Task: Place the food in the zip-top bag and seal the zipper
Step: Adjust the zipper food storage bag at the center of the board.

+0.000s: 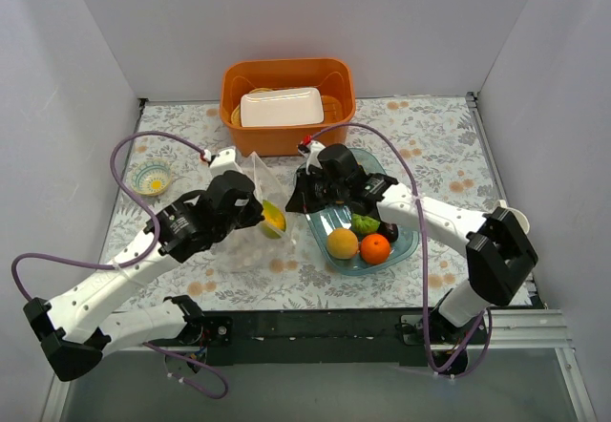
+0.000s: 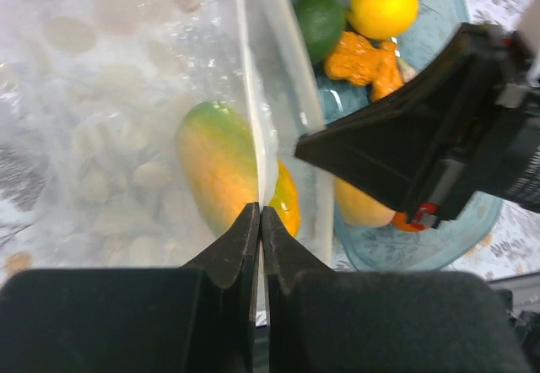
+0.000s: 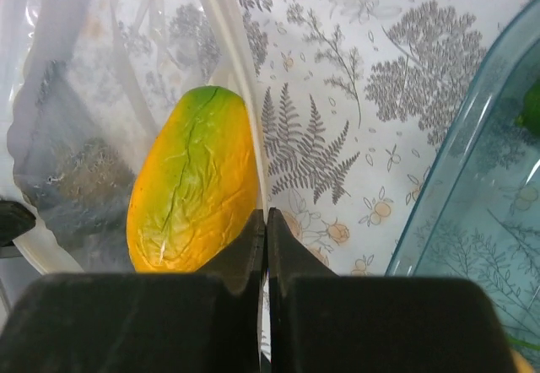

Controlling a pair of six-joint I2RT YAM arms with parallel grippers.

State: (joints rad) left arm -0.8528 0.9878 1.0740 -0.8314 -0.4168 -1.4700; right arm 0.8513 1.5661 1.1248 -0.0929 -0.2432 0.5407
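left gripper (image 2: 260, 210): pinched fully closed on the zip-top bag (image 2: 110, 111), right on its zipper strip (image 2: 246, 94), probably to hold that lip up

right gripper (image 3: 266, 214): also clamped flat on the strip, so the 2 could keep the mouth spread

mango (image 3: 194, 183): looked already inside the bag, lying low

rest of food: lemon (image 1: 343, 242), orange (image 1: 375, 248), lime (image 1: 365, 222) and eggplant (image 1: 389, 232) sat in the blue tray (image 1: 361, 269), just right of the bag

room: grippers close together at the mouth, tray rim right beside them, and more open table away from the orange bin (image 1: 286, 134)
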